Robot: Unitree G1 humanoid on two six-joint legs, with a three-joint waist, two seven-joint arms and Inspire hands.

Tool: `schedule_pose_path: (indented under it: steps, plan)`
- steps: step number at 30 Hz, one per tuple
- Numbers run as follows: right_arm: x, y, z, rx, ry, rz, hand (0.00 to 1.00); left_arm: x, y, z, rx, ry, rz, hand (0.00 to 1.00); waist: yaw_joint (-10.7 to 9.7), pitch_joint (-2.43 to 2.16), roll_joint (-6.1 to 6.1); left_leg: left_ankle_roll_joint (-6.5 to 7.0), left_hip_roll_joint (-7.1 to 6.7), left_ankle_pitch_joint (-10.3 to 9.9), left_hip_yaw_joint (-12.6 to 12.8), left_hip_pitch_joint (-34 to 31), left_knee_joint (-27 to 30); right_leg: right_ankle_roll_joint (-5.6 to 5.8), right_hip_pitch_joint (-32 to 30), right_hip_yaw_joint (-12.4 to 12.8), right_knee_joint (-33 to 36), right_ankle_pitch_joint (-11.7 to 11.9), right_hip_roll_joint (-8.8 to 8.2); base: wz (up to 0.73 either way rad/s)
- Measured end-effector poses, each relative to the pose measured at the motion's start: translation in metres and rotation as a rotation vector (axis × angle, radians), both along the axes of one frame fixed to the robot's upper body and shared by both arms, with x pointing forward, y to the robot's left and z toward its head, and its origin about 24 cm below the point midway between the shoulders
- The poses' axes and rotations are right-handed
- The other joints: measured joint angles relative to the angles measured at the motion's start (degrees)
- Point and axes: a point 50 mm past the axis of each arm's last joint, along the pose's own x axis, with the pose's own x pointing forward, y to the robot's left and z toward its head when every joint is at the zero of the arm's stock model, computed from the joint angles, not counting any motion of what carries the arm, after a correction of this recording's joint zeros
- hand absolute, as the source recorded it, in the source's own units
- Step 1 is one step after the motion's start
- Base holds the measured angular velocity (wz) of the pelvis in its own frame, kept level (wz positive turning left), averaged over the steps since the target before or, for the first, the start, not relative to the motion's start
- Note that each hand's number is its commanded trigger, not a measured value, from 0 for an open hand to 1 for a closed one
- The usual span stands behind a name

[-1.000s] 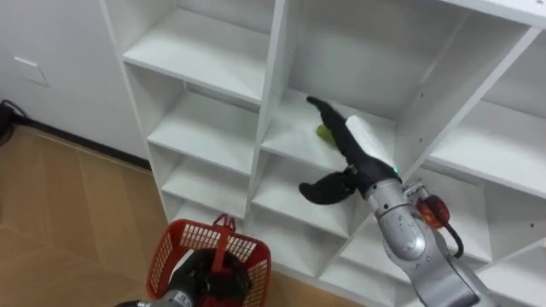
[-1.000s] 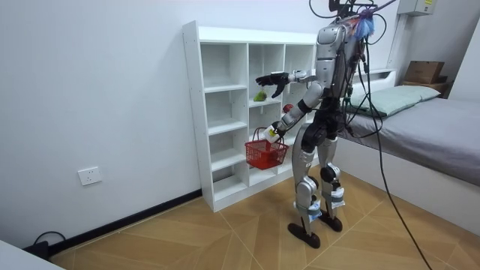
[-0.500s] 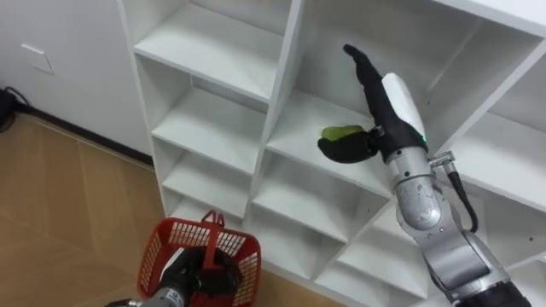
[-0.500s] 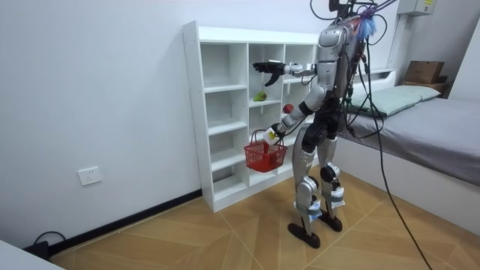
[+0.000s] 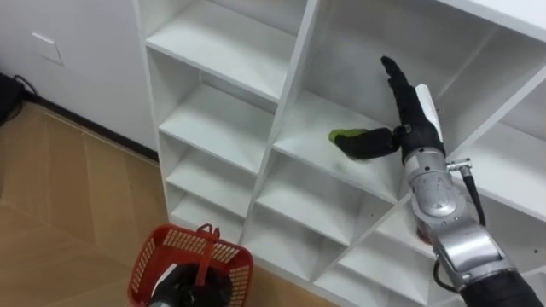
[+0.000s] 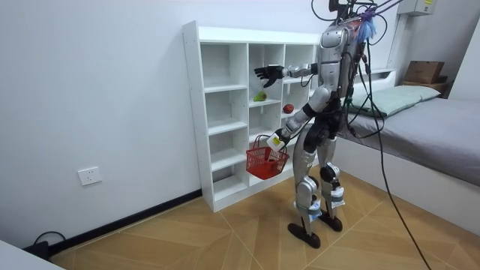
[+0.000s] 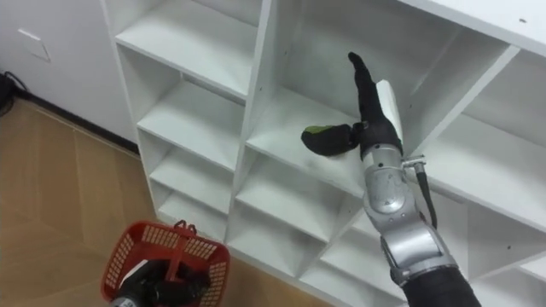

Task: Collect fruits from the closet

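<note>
Two fruits sit on the white shelf unit (image 5: pixel 223 47): a green fruit (image 5: pixel 343 136) on a middle-column board, and a red fruit (image 6: pixel 287 109) one column toward the room view's right, slightly lower. Robot stands upright, close in, facing the unit. Right hand (image 5: pixel 414 115) is at the mouth of the green fruit's compartment, spread wide, with fingers straight and pointing level and the thumb swung out low toward the fruit. Thumb tip overlaps the fruit in both eye views; contact or near miss, cannot tell. Nothing gripped. Left hand (image 6: pixel 276 140) is low, curled round the handle of the red basket (image 5: pixel 162 256), which hangs in front of the lower shelves; its contents cannot be made out. Step in hand, by my reading: closing on the green fruit. To do it well, drop the palm so the fingers come over the fruit's far side rather than standing above it. Then close them against the thumb so the round fruit is cupped, not nudged. A push from the thumb alone would likely roll it toward the divider or off the front edge. Lift clear of the board before drawing back toward the basket.
</note>
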Motion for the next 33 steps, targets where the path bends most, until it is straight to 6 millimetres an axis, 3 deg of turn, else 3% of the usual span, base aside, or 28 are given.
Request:
schedule_pose_path:
  steps: [5,12,19,22,33]
  plan:
    - [0.020,-0.007,0.001,0.030,0.035,-0.062,0.00,-0.001,0.000,-0.001,0.016,0.020,-0.040,1.00,0.34,-0.10,-0.43,0.01,-0.44,0.08,-1.30,-2.63,1.40,0.02,-1.30,-1.77,-0.01,-0.02,-0.09,0.18]
    - [0.027,-0.015,-0.008,0.041,0.119,-0.111,0.00,0.000,-0.002,0.001,0.019,0.031,-0.065,1.00,0.84,-0.43,-1.55,0.08,-0.98,0.24,-2.76,-4.39,2.30,0.03,-2.21,-3.17,0.04,-0.02,-0.25,0.12]
    - [0.024,-0.021,-0.020,0.030,0.178,-0.140,0.00,-0.001,-0.005,0.000,0.014,0.041,-0.086,1.00,1.68,-0.30,-1.67,0.21,-1.53,0.33,-3.81,-5.19,2.23,0.17,-2.87,-3.38,0.04,-0.10,-0.50,0.04]
    - [0.022,-0.023,-0.023,0.026,0.194,-0.148,0.00,-0.002,-0.006,0.000,0.009,0.043,-0.090,1.00,1.74,0.18,-1.83,0.23,-1.64,0.34,-3.99,-5.85,2.42,0.17,-3.22,-3.61,0.02,-0.10,-0.51,0.07]
    - [0.028,-0.032,-0.022,-0.009,0.199,-0.198,0.00,0.000,-0.006,0.000,0.001,0.038,-0.091,1.00,1.83,0.43,-1.72,0.26,-1.62,0.38,-3.86,-8.60,2.70,0.17,-5.97,-3.55,0.02,-0.10,-0.50,0.01]
